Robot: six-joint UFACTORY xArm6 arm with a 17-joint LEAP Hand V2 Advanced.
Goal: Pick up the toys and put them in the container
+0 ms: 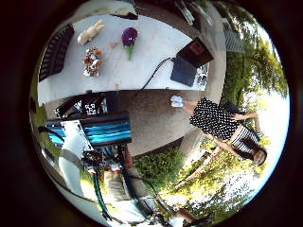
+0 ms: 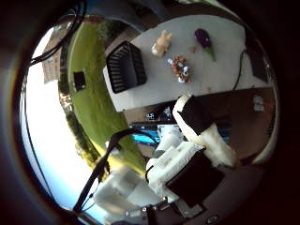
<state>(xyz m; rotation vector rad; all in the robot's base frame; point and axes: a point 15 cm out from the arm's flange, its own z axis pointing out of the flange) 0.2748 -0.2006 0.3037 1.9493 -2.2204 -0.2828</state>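
Observation:
A white table [image 2: 220, 70] stands far from the palm. On it lie a tan plush toy [image 2: 162, 42], a purple eggplant toy [image 2: 202, 39] and a small brown many-coloured toy [image 2: 178, 67]. A black basket [image 2: 125, 66] stands at the table's end, beside the plush toy. In the right thumb side palm view my hand [image 2: 199, 141] shows as white and black fingers [image 2: 192, 111], relaxed and holding nothing, well away from the table. The right little finger side palm view shows the table [image 1: 156, 47], the toys and the basket [image 1: 55, 52] from the same distance.
An open laptop [image 1: 189, 64] sits on the table's end opposite the basket. A blue-striped part of my own body stands beside the table. Grass [image 2: 94, 98] borders the paving on the basket's side.

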